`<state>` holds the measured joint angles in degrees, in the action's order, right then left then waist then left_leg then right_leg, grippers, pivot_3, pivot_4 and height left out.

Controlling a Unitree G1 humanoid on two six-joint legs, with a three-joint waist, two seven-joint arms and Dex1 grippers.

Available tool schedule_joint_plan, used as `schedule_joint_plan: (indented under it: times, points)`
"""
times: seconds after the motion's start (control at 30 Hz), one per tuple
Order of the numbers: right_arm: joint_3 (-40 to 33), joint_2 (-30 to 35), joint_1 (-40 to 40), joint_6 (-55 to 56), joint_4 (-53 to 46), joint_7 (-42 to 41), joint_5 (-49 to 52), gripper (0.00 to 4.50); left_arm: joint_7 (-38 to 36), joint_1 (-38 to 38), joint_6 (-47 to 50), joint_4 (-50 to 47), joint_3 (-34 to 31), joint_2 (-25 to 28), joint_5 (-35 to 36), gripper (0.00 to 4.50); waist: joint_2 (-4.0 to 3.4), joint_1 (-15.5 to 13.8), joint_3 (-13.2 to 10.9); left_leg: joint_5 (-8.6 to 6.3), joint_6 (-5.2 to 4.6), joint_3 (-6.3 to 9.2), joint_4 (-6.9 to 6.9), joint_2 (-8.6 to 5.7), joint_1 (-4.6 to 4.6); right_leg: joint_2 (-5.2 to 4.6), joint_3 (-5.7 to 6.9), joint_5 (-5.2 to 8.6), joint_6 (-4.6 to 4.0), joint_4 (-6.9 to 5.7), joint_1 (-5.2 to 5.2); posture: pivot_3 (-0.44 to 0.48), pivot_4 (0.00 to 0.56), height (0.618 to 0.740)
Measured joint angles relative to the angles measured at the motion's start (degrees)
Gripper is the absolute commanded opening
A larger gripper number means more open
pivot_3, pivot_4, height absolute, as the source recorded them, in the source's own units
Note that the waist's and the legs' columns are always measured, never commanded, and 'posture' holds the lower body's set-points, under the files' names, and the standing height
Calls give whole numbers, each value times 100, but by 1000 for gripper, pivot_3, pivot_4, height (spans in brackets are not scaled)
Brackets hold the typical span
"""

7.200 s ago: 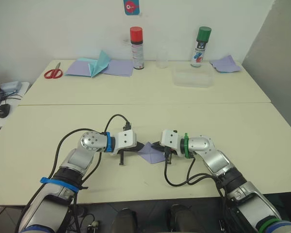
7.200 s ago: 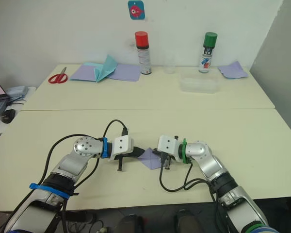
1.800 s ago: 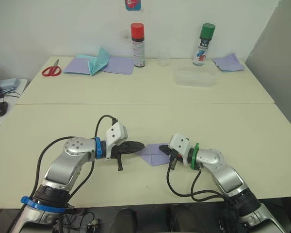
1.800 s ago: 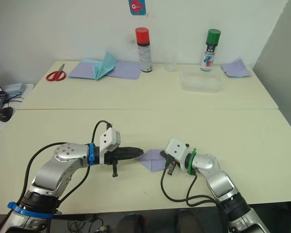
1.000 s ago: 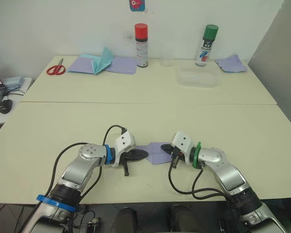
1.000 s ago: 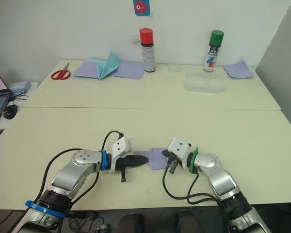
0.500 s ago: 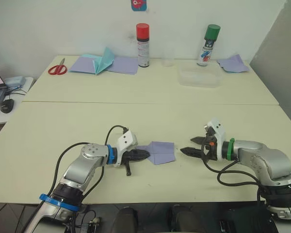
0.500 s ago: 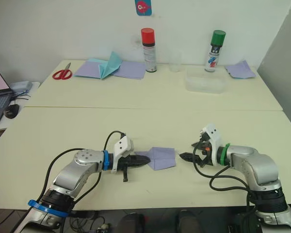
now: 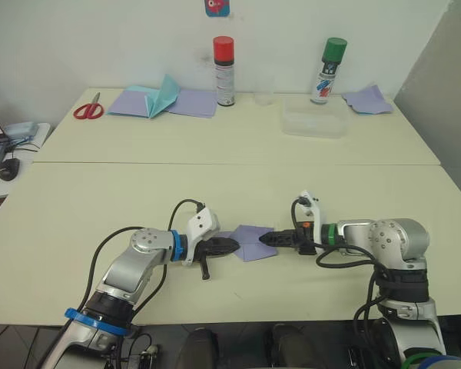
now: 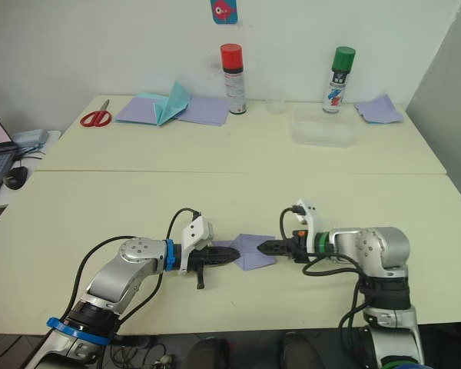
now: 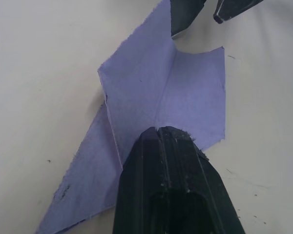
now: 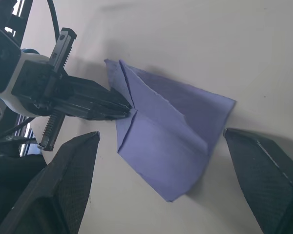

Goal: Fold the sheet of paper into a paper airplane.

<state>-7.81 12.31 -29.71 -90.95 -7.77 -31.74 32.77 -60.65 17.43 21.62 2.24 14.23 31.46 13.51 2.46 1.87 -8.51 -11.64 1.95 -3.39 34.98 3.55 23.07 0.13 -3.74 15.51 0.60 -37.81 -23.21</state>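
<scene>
Lavender paper airplane [image 9: 250,241], partly folded, rests on the near cream table [image 9: 77,223] w/ a flap standing up, about mid-width near the front edge, w/ pointed end toward robot's left and wide end toward its right; centre crease and layered flaps clear in right wrist view [image 12: 161,131]. Left gripper [image 9: 229,244] comes in from the left, fingers pressed together w/ tips on the paper's pointed end; left wrist view shows the closed black fingers [image 11: 171,185] lying over the paper's near edge, pinning it to the table rather than clearly gripping it. Right gripper [image 10: 270,247] reaches in from the right, tips at the paper's wide end; in right wrist view its fingers [image 12: 63,185] are spread wide, one each side of the paper, not touching it. Farther out, on the rear table [image 9: 215,142]: clear plastic container [image 9: 313,123], red-capped spray can [image 9: 224,61], green-capped spray can [image 9: 323,71], small clear cup [image 9: 263,97] between the cans. Far left: flat lavender sheets [image 9: 192,101] w/ a teal pointed paper piece [image 9: 164,93] on them, red-handled scissors [image 9: 85,110] beside. Far right corner: small wrinkly lavender scrap [image 9: 367,99]. Laptop edge and a mouse [image 9: 8,169] off the left side.
</scene>
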Motion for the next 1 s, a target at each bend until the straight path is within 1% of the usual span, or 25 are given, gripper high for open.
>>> schedule_joint_plan:
  times: [0.13, 0.2, 0.3, 0.33, 0.37, 0.53, 0.7, 1.0]
  points:
    - [-186, -254, -127, -85, 270, 215, 4, 4245, 22, -44, 24, -23, -1, -2, 0, 0, -3, 34, 21, 0, 0, 0, 0, 10, -10, 7, -2, 2, -4, -1, 2, 0, 150, 740]
    - [-246, -323, -176, -91, 373, 252, 12, 4245, 30, -59, 25, -24, -2, -2, 0, 0, -6, 71, 23, 0, 0, 1, 0, 13, -11, 7, -3, 16, -27, -3, 2, 0, 150, 740]
    - [-212, -313, -217, -83, 428, 245, 26, 4245, 27, -79, 24, -31, -1, -2, 0, 0, -10, 117, 25, 0, 0, 3, 0, 12, -11, 7, -4, 17, -29, -7, 2, 0, 150, 740]
    - [-193, -286, -218, -67, 428, 229, 41, 3856, 24, -81, 24, -35, -1, -2, 0, 0, -11, 128, 26, 0, 0, 3, -1, 11, -10, 12, -4, 16, -28, -7, 2, 0, 150, 740]
    - [-156, -242, -217, -46, 440, 223, 44, 3699, 22, -79, 23, -37, -1, -2, 0, 0, -11, 133, 25, 0, 0, 3, -1, 10, -9, 17, -6, 16, -28, -7, 2, 0, 150, 740]
    - [2, -162, -135, 82, 520, 186, 55, 1890, -25, -68, 12, -38, -1, 4, 1, 0, -11, 137, 25, -1, -1, 3, -9, 7, -5, 17, -7, 8, -13, -5, 0, 0, 150, 740]
    - [-2, -188, -94, 134, 536, 212, 55, 80, -29, -66, 4, -36, 0, 19, 2, 0, -12, 137, 24, -1, -1, 8, -10, 10, -3, 20, -6, 8, -14, -5, -2, 0, 150, 740]
    - [-8, -198, -67, 307, 564, 305, 57, 32, -77, -51, -58, -4, 1, 48, 2, 0, -12, 138, 23, -1, -1, 7, -11, 10, -3, 21, -7, 9, -14, -5, -4, 0, 150, 740]
